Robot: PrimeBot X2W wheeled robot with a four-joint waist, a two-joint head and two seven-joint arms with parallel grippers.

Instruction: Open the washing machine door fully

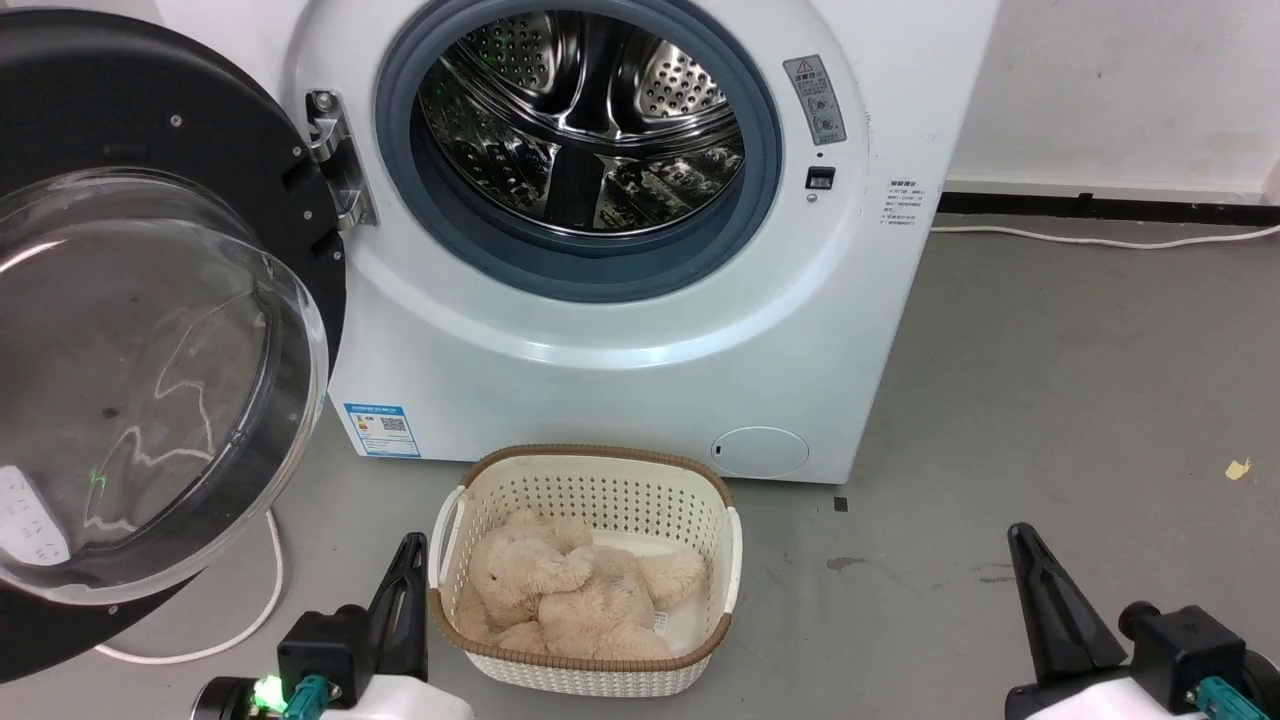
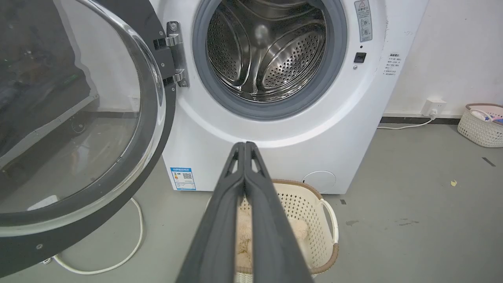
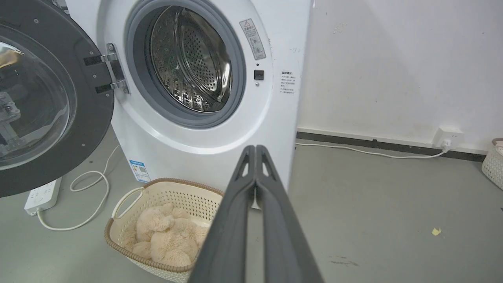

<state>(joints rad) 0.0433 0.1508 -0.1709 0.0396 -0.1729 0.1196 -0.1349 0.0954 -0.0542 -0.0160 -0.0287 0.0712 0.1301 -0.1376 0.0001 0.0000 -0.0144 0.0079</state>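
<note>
Plainly, the door (image 1: 150, 330) stands swung wide at the left, apart from the left gripper (image 1: 411, 548); that and the right gripper (image 1: 1020, 536) are clenched empty.

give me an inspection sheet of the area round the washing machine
surface: grey floor, a few marks, one small yellow scrap
job's things: washing machine door swung wide open on its hinge; drum opening uncovered
clutter: cream basket in front of the machine, holding a beige plush toy
end effectors: left end effector shut, holding nothing; right end effector shut, holding nothing; both apart from the door
cables: white cable looped on the floor below the door, beside a power strip; wall cable leading to a socket
surroundings: white wall; second basket by it
</note>
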